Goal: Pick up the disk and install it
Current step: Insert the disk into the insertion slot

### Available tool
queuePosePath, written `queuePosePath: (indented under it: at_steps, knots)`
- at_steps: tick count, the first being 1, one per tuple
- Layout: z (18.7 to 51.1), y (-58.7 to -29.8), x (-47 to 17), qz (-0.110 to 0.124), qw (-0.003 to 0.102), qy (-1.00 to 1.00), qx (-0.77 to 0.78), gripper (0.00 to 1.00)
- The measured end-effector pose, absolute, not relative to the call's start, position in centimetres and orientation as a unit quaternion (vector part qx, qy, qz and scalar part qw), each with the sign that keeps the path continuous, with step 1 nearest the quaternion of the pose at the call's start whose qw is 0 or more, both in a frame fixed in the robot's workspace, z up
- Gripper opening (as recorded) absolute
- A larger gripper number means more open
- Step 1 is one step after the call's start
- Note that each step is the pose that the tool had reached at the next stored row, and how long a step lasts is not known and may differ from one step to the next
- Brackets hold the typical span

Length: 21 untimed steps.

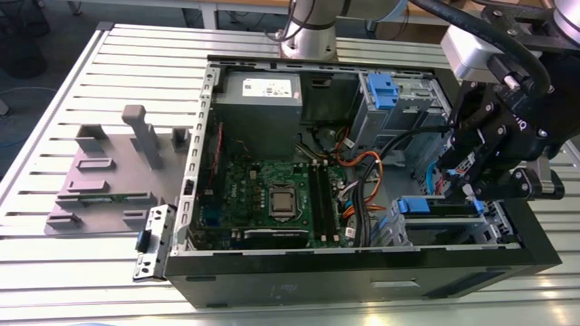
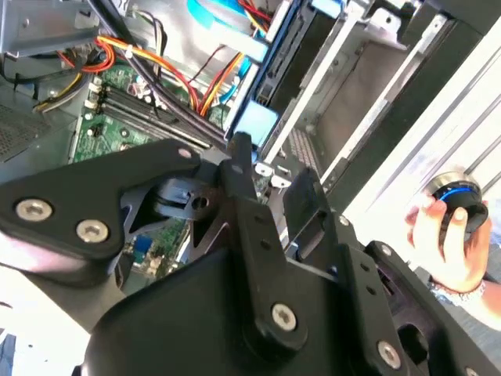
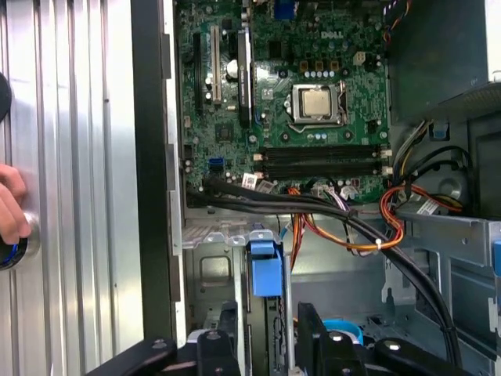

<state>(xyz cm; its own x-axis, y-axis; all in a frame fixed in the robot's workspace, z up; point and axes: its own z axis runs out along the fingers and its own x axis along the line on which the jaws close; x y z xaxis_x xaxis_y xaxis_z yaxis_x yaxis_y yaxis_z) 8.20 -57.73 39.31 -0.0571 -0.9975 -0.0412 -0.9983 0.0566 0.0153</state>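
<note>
The open computer case (image 1: 195,170) lies on a slatted table. My gripper (image 1: 466,193) hangs over the drive bay at the exterior view's right, near the case's front. The disk (image 1: 439,207) sits edge-on in that bay, and its blue end tab (image 3: 264,266) shows in both wrist views (image 2: 254,121). The gripper (image 3: 266,333) is open, with its two black fingers (image 3: 227,337) either side of the disk's thin edge, just short of the tab. In the second wrist view the gripper (image 2: 270,168) has a clear gap between its fingers (image 2: 239,153), and nothing is held.
A grey power-supply box (image 1: 258,92), the green motherboard (image 1: 276,197) and orange cables (image 1: 363,163) fill the case. An upper bay carries another blue latch (image 1: 381,92). A grey fixture block (image 1: 109,176) stands at the exterior view's left. A person's hand (image 2: 446,235) rests beside the case.
</note>
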Motion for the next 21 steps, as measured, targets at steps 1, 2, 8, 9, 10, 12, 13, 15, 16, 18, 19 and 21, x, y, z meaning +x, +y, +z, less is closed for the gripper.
queuePosePath:
  at_steps: [1,2,8,9,10,12,13,15,16,18,19,21]
  knots:
    - [39.31,-57.73,8.2,0.02,0.01,0.727,-0.687,0.44]
    - [39.31,-57.73,8.21,0.02,0.01,0.727,-0.687,0.44]
    - [39.3,-57.73,8.2,0.02,0.01,0.727,-0.687,0.24]
    - [39.3,-57.73,8.2,0.02,0.01,0.727,-0.687,0.18]
    - [39.29,-57.73,8.2,0.02,0.01,0.727,-0.687,0.13]
    - [39.29,-57.73,8.21,0.02,0.01,0.727,-0.687,0.11]
    - [39.29,-57.73,8.21,0.02,0.01,0.727,-0.687,0.11]
    - [39.28,-57.73,8.2,0.02,0.01,0.727,-0.687,0.11]
    - [39.28,-57.73,8.21,0.02,0.01,0.727,-0.687,0.11]
    - [39.28,-57.73,8.2,0.02,0.01,0.727,-0.687,0.11]
    - [39.27,-57.73,8.21,0.02,0.01,0.727,-0.687,0.11]
    - [39.19,-57.73,8.2,0.02,0.01,0.727,-0.687,0.11]
